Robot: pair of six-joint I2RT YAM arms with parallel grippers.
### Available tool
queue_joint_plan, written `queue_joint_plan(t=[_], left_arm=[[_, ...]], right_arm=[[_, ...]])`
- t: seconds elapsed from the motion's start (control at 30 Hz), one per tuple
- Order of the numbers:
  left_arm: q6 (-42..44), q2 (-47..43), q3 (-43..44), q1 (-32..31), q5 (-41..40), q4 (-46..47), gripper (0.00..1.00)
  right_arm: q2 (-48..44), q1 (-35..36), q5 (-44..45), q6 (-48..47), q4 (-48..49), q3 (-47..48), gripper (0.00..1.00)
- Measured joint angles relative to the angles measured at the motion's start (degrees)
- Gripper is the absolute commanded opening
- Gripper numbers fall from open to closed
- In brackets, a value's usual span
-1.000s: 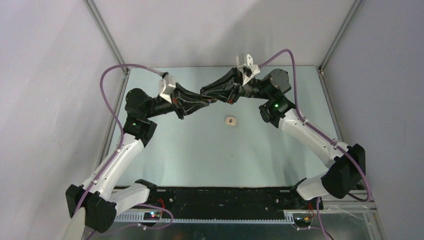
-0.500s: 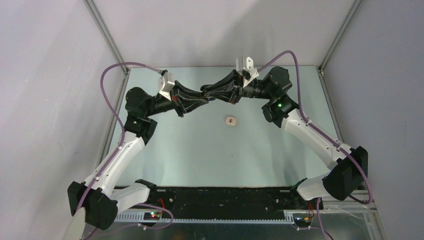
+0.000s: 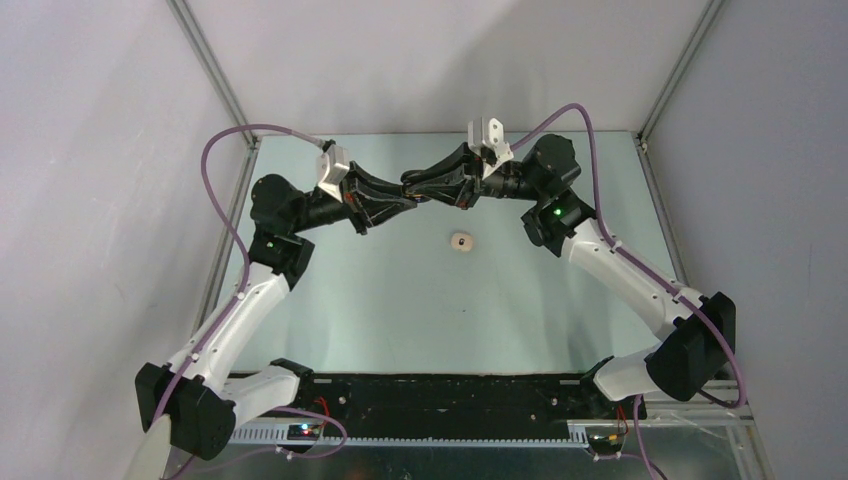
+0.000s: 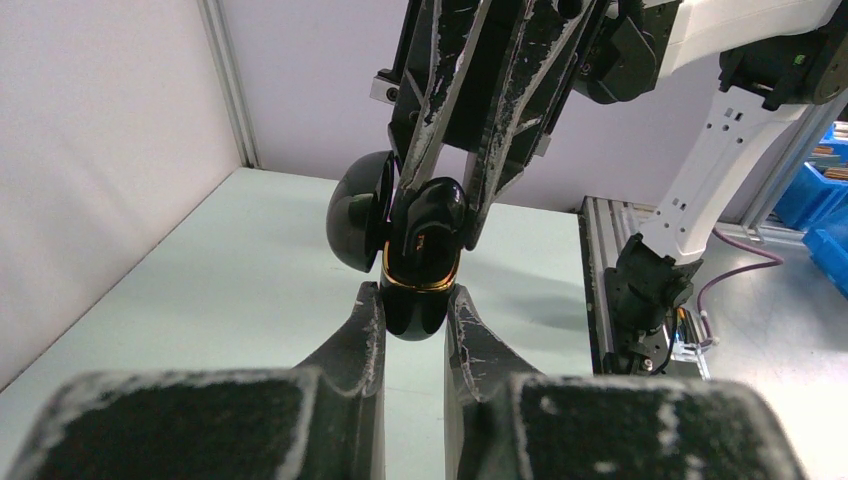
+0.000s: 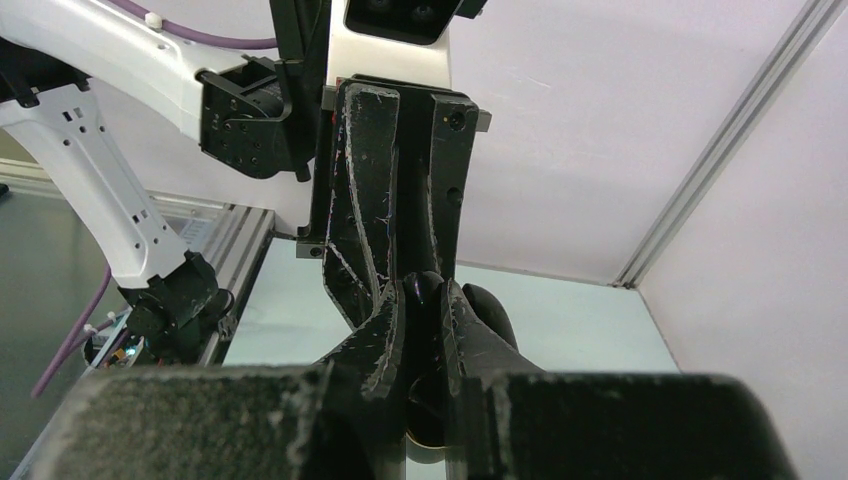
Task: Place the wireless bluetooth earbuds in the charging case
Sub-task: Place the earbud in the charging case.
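Note:
My two grippers meet in mid-air over the back middle of the table. The left gripper is shut on the lower half of a glossy black charging case with a gold rim. Its domed lid hangs open to one side. From the opposite side my right gripper is shut on a black earbud set at the case's gold mouth. How deep it sits is hidden by the fingers. A cream-white round thing lies on the table, right of centre.
The pale green table is enclosed by grey walls with metal corner posts. Purple cables loop from both wrists. A black rail runs along the near edge between the arm bases.
The right wrist has shifted a little to the right and levelled, bringing its fingertips in line with the left gripper's. Over the last half second almost nothing has moved.

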Motion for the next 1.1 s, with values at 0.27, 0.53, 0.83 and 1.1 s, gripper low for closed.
queue_joint_plan(t=[0.27, 0.53, 0.83, 1.1], left_arm=[[0.0, 0.0, 0.0, 0.3, -0.1, -0.1, 0.0], [0.0, 0.1, 0.0, 0.7, -0.1, -0.9, 0.0], [0.0, 0.1, 0.0, 0.7, -0.2, -0.9, 0.0], [0.0, -0.2, 0.0, 0.9, -0.5, -0.7, 0.0]], right_arm=[[0.0, 0.2, 1.1, -0.3, -0.9, 0.0, 0.02], [-0.5, 0.6, 3.5, -3.0, -3.9, 0.0, 0.17], [-0.9, 0.9, 4.6, -3.1, -5.2, 0.0, 0.33], [-0.9, 0.8, 5.2, -2.6, -6.8, 0.1, 0.37]])
